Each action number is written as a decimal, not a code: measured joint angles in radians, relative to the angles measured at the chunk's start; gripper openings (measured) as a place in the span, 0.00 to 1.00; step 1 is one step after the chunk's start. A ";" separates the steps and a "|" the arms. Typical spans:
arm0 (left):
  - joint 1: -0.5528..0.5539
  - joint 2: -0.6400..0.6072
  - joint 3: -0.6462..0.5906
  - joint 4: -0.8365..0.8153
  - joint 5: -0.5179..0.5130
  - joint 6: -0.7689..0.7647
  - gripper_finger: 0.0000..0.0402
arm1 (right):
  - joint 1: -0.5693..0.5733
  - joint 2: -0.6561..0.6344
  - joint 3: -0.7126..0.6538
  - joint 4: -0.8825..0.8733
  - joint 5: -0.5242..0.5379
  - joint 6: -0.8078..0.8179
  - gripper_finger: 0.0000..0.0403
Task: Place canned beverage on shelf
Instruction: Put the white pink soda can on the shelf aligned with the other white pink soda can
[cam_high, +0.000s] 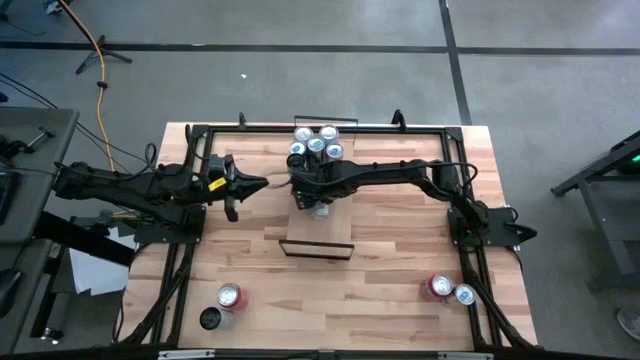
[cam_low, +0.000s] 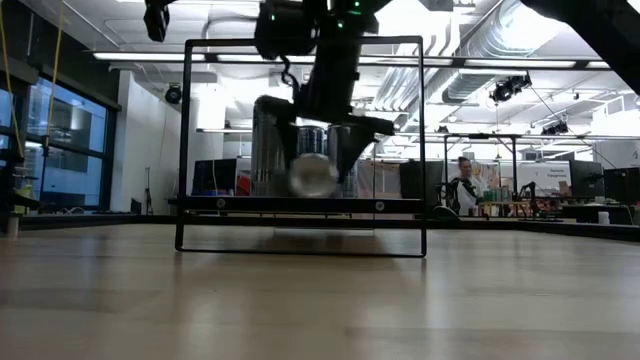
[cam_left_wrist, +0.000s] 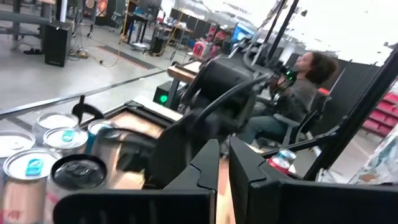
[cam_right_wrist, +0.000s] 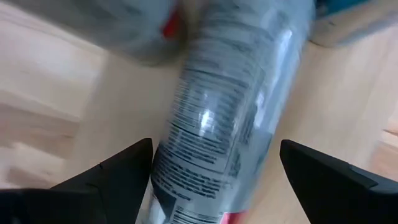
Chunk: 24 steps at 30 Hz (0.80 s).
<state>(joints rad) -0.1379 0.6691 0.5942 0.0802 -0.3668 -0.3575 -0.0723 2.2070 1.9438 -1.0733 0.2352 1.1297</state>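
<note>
The can (cam_right_wrist: 227, 118) lies on its side on the shelf (cam_high: 318, 228), just in front of the standing can cluster (cam_high: 316, 144), its long axis running between the wide-spread fingers of the right claw (cam_right_wrist: 214, 171), which straddles it ungripped; the left claw (cam_high: 250, 184), closed, waits beside the shelf

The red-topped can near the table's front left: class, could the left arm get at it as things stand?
Probably yes. The red-topped can stands apart from the shelf, and the left gripper, jaws shut, waits nearby with bare table between.

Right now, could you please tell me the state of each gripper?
Left gripper: closed, holding nothing, waiting left of the shelf.
Right gripper: fingers wide apart around a can over the shelf; not gripping it.
</note>
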 joint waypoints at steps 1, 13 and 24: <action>0.000 -0.001 0.001 0.001 0.000 0.000 0.00 | 0.000 0.000 -0.008 -0.001 0.000 0.000 0.84; 0.000 0.000 0.001 -0.006 -0.004 -0.005 0.00 | 0.010 0.001 -0.030 -0.056 -0.005 -0.029 0.71; 0.000 0.000 0.001 -0.006 -0.005 -0.005 0.00 | 0.108 -0.083 -0.032 -0.369 0.014 -0.286 0.56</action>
<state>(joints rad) -0.1379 0.6689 0.5953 0.0738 -0.3714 -0.3629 0.0360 2.1244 1.9122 -1.4425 0.2487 0.8433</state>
